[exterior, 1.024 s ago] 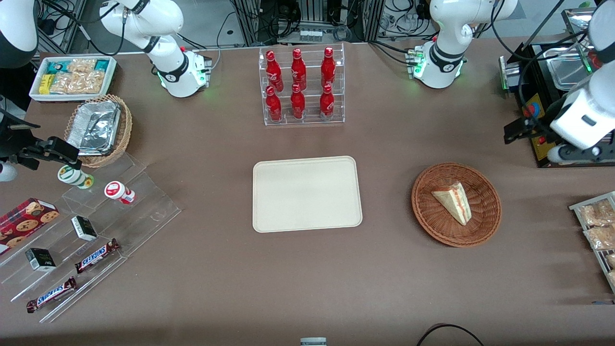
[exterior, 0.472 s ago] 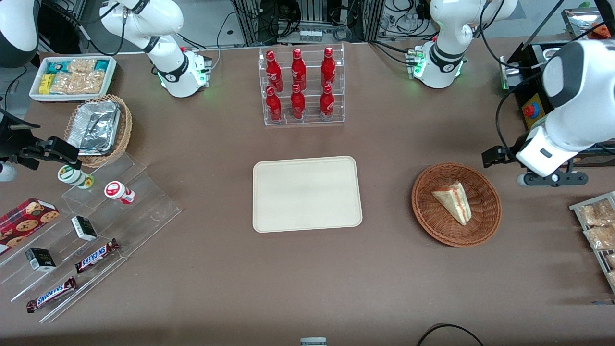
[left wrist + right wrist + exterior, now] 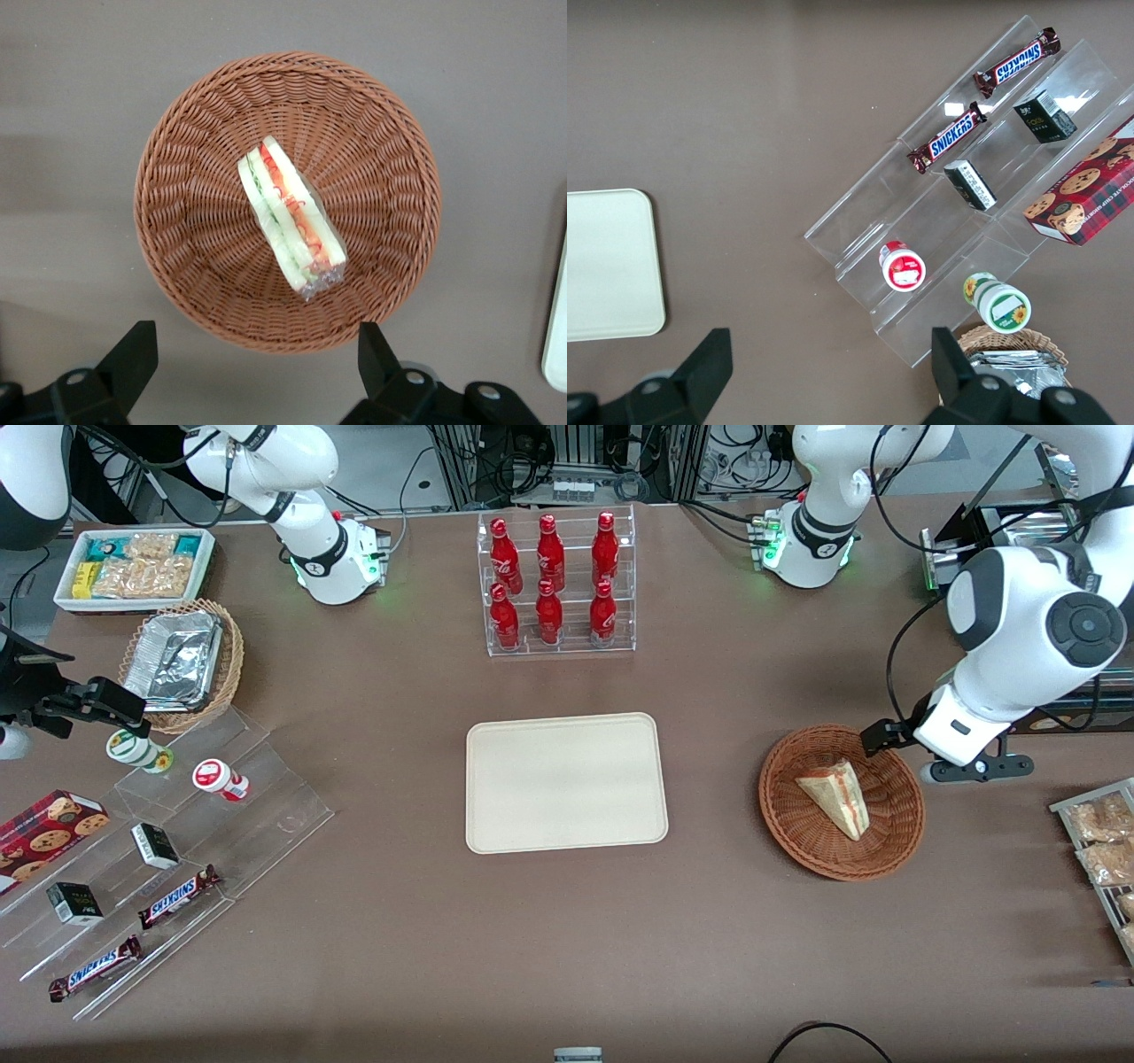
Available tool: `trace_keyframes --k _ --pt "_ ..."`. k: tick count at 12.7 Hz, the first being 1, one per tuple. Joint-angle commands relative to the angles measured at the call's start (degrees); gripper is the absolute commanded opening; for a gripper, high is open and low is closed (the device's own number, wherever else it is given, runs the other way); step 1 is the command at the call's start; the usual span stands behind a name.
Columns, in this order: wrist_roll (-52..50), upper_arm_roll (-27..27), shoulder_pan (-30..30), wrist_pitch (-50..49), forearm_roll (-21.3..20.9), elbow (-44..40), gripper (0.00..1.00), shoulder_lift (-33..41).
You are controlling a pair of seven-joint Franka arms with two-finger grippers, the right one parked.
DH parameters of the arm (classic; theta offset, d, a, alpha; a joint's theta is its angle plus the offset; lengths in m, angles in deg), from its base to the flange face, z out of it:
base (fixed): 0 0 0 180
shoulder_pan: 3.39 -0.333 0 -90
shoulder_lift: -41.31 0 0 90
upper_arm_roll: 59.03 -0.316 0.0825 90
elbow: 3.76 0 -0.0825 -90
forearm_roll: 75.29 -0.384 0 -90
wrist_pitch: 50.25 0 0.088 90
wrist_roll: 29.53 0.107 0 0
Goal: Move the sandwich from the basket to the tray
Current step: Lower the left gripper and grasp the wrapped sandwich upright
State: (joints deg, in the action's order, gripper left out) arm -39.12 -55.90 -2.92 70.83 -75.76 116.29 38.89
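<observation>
The sandwich (image 3: pixel 834 797) (image 3: pixel 289 216), a clear-wrapped wedge of pale bread with red and green filling, lies on its side in the reddish-brown wicker basket (image 3: pixel 797 833) (image 3: pixel 190 266). My left gripper (image 3: pixel 970 766) (image 3: pixel 255 328) hangs above the table just outside the basket's rim, toward the working arm's end. Its black fingers (image 3: pixel 133 350) are spread wide and open, with nothing between them. The cream tray (image 3: pixel 565 782) lies flat in the middle of the table with nothing on it; its edge (image 3: pixel 556 341) also shows in the left wrist view.
A clear rack of red bottles (image 3: pixel 554 584) stands farther from the front camera than the tray. A wire rack of snack packets (image 3: pixel 1103 841) sits at the working arm's end. Clear steps with snacks (image 3: pixel 159 850) and a tan basket of foil trays (image 3: pixel 182 662) lie toward the parked arm's end.
My left arm has come almost straight down, bringing the gripper lower beside the basket's rim. Sandwich, basket and tray have not moved.
</observation>
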Motion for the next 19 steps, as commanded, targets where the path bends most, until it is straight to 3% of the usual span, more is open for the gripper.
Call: trace_keyframes --k 1,8,19 --pt "-7.34 0.21 1.37 5.28 0.03 2.98 1.0 -0.21" --pt "-29.67 0.21 2.79 12.76 0.29 4.05 1.0 -5.22" --pt "-31.98 -0.05 3.58 15.14 0.2 4.13 1.0 -11.37"
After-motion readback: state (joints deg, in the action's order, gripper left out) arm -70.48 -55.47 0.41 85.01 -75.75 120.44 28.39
